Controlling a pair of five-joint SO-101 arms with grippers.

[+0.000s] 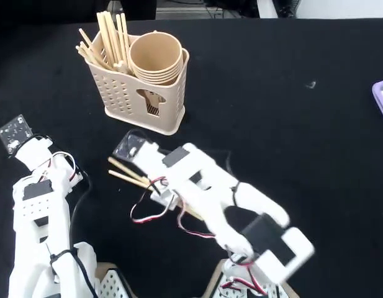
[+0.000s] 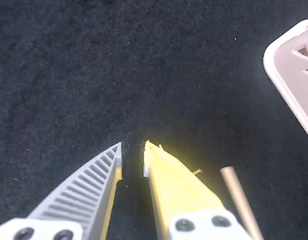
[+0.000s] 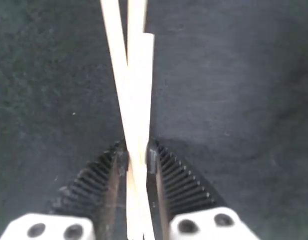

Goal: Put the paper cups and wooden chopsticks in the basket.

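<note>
Black cloth over the whole table (image 1: 290, 124), matte and a bit linty. The basket (image 1: 144, 93) sits up around 11 o'clock on it, standing upright. There's a nested stack of paper cups (image 1: 156, 57) in its 3 o'clock half and a bundle of chopsticks (image 1: 107, 40) leaning out of its 9 o'clock half.

My right gripper (image 3: 138, 155) is down near the middle of the table, roughly 6 o'clock from the basket and near it but not touching. It's clamped on a few loose chopsticks (image 3: 136, 100). From above, their free ends (image 1: 126, 172) poke out toward 10 o'clock. Can't tell if they're resting on the cloth or lifted off it.

My left gripper (image 2: 133, 147) hangs over bare cloth with nothing in it, tips pinched almost together with just a sliver between them, and a corner of the basket is off to one side.

Some purple thing (image 1: 382, 99) peeks in at the 3 o'clock edge.
</note>
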